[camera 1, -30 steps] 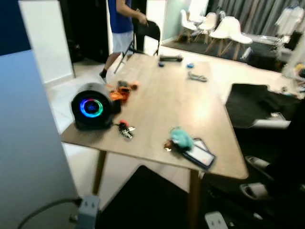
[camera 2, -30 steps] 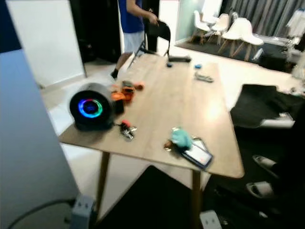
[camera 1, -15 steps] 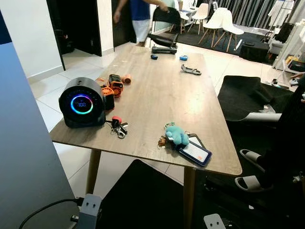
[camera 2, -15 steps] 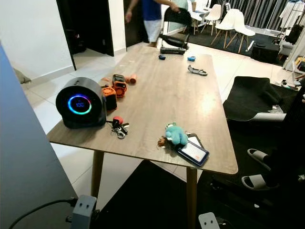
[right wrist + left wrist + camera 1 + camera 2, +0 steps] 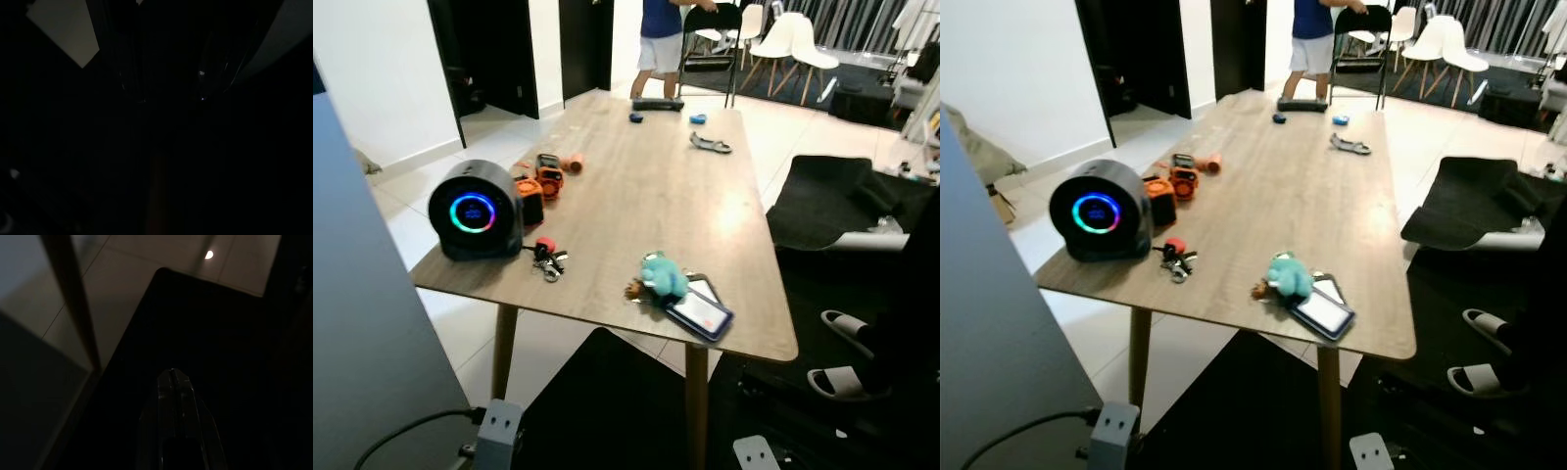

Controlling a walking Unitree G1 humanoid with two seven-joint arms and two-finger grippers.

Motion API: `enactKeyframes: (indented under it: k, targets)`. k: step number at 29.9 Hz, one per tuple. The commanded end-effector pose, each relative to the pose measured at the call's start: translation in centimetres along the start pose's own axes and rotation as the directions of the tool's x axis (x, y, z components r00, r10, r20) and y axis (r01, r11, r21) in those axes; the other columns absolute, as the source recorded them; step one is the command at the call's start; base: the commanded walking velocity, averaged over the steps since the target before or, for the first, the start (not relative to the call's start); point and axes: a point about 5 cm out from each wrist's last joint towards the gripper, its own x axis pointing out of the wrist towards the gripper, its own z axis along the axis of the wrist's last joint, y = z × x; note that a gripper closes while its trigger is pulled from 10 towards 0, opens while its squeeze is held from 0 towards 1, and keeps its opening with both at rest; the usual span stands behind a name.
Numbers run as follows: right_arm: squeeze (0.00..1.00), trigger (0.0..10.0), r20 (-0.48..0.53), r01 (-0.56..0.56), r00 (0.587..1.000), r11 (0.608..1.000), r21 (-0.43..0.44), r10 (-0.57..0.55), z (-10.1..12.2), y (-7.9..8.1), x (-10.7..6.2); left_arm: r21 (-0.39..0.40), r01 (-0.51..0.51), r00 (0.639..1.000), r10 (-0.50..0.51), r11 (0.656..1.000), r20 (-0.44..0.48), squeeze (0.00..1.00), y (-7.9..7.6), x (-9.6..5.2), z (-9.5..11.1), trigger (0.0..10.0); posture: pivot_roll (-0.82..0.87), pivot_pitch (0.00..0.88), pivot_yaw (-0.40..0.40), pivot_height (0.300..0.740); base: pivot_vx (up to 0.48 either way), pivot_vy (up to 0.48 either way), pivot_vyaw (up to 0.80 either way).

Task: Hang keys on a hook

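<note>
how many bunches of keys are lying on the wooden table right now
2. One bunch with a red fob lies just to the right of the round black speaker. A second, on the teal plush keychain, sits beside the phone. Small far-end items are unclear.

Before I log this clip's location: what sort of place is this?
Probably a home's open dining and living area: a long wooden table on a tiled floor, white dining chairs beyond, slippers beside the table.

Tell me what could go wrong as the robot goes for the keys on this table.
The keys lie close to the round speaker and near the table's front edge, so a sloppy grab might knock the speaker or push them off. A second bunch with a teal plush rests against a phone and could be mistaken for the target.
</note>
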Motion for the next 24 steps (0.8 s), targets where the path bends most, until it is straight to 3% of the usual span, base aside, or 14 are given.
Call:
enactKeyframes:
  k: [1, 5, 7, 9, 10, 11, 13, 18, 19, 20, 22, 24]
  targets:
    - [0.0, 10.0, 0.006, 0.02, 1.0, 0.999, 0.032, -0.021, 0.1, -0.3, 0.0, 0.001, -0.001, 1.0, 0.001, 1.0, -0.01, 0.0, 0.2, -0.1, -0.2, 10.0, 0.09, 0.054, -0.042, 0.74, 0.0, 0.0, 0.0]
    - [0.0, 10.0, 0.046, 0.086, 0.995, 0.994, 0.061, -0.089, 0.8, -1.7, 0.0, 0.004, 0.0, 1.0, 0.0, 1.0, -0.005, 0.0, 0.3, -0.1, 0.0, 10.0, 0.09, 0.054, -0.038, 0.74, 0.0, 0.0, 0.0]
    - [0.0, 10.0, 0.086, 0.185, 0.978, 0.98, 0.075, -0.191, 1.5, -3.4, -0.2, 0.005, 0.0, 1.0, 0.0, 1.0, 0.0, 0.0, 0.3, 0.0, 0.0, 10.0, 0.1, 0.053, -0.039, 0.74, 0.0, 0.0, 0.0]
    - [0.0, 10.0, 0.13, 0.316, 0.936, 0.943, 0.104, -0.328, 2.2, -5.8, -0.7, 0.006, -0.001, 1.0, 0.001, 1.0, 0.012, 0.0, 0.4, 0.0, 0.2, 10.0, 0.1, 0.054, -0.039, 0.74, 0.0, 0.0, 0.0]
    - [0.0, 10.0, 0.147, 0.39, 0.901, 0.911, 0.133, -0.407, 2.5, -7.2, -1.1, 0.005, -0.001, 1.0, 0.001, 1.0, 0.018, 0.0, 0.4, 0.0, 0.3, 10.0, 0.1, 0.053, -0.039, 0.74, 0.0, 0.0, 0.0]
    - [0.0, 10.0, 0.163, 0.478, 0.844, 0.854, 0.204, -0.511, 3.0, -9.3, -1.8, 0.003, -0.001, 1.0, 0.001, 1.0, 0.023, 0.0, 0.4, 0.0, 0.4, 10.0, 0.09, 0.054, -0.038, 0.74, 0.0, 0.0, 0.0]
    - [0.0, 10.0, 0.179, 0.538, 0.791, 0.804, 0.254, -0.585, 3.5, -11.2, -2.5, 0.003, -0.001, 1.0, 0.001, 1.0, 0.026, 0.0, 0.5, -0.1, 0.4, 10.0, 0.09, 0.053, -0.037, 0.74, 0.0, 0.0, 0.0]
    - [0.0, 10.0, 0.207, 0.576, 0.732, 0.752, 0.321, -0.649, 4.4, -13.1, -3.2, 0.004, 0.001, 1.0, -0.001, 1.0, 0.029, 0.0, 0.5, -0.1, 0.4, 10.0, 0.09, 0.053, -0.037, 0.74, 0.0, 0.0, 0.0]
    - [0.0, 10.0, 0.268, 0.579, 0.672, 0.716, 0.391, -0.69, 6.4, -14.6, -3.9, 0.004, 0.003, 0.999, -0.003, 1.0, 0.033, 0.0, 0.4, -0.1, 0.4, 10.0, 0.09, 0.052, -0.038, 0.74, 0.0, 0.0, 0.0]
    - [0.0, 10.0, 0.292, 0.575, 0.653, 0.708, 0.41, -0.699, 7.1, -15.1, -4.1, 0.004, 0.003, 0.999, -0.003, 1.0, 0.034, 0.0, 0.4, -0.1, 0.4, 10.0, 0.09, 0.052, -0.039, 0.74, 0.0, 0.0, 0.0]
    - [0.0, 10.0, 0.292, 0.575, 0.653, 0.708, 0.41, -0.699, 7.1, -15.1, -4.1, 0.004, 0.003, 0.999, -0.003, 1.0, 0.034, 0.0, 0.4, -0.1, 0.4, 10.0, 0.09, 0.052, -0.039, 0.74, 0.0, 0.0, 0.0]
    - [0.0, 10.0, 0.386, 0.529, 0.606, 0.715, 0.458, -0.696, 10.3, -15.9, -4.5, 0.003, 0.005, 0.999, -0.005, 1.0, 0.035, 0.0, 0.4, -0.2, 0.3, 10.0, 0.08, 0.051, -0.036, 0.74, 0.0, 0.0, 0.0]
